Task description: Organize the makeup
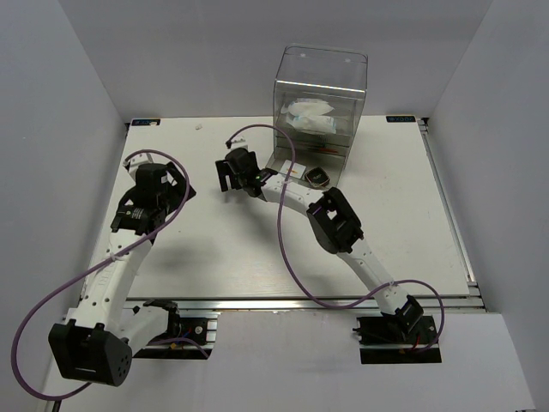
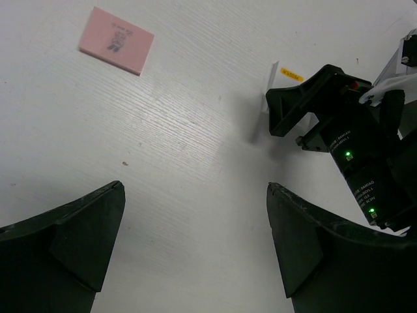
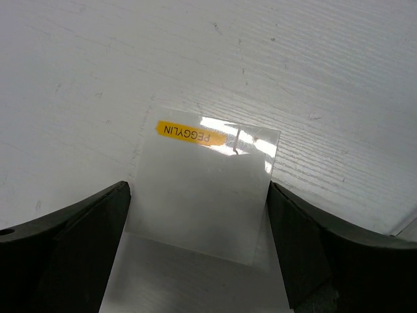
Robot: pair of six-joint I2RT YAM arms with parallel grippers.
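My right gripper [image 3: 199, 189] is open around a white flat square with an orange mark [image 3: 205, 195], one finger on each side. In the left wrist view the same square [image 2: 269, 91] is seen nearly edge-on between the right gripper's fingers. A pink square [image 2: 117, 40] lies flat on the table beyond my left gripper [image 2: 195, 189], which is open and empty. A black square compact [image 1: 319, 176] lies in front of the clear drawer box. White-blue crinkly packets [image 1: 309, 116] are inside the box.
The tall clear acrylic drawer box [image 1: 320, 69] stands at the back centre. More small items [image 1: 290, 170] lie at its base. The right arm [image 1: 334, 219] stretches across the middle. Purple cables loop over both arms. Grey walls surround the table [image 1: 412, 215].
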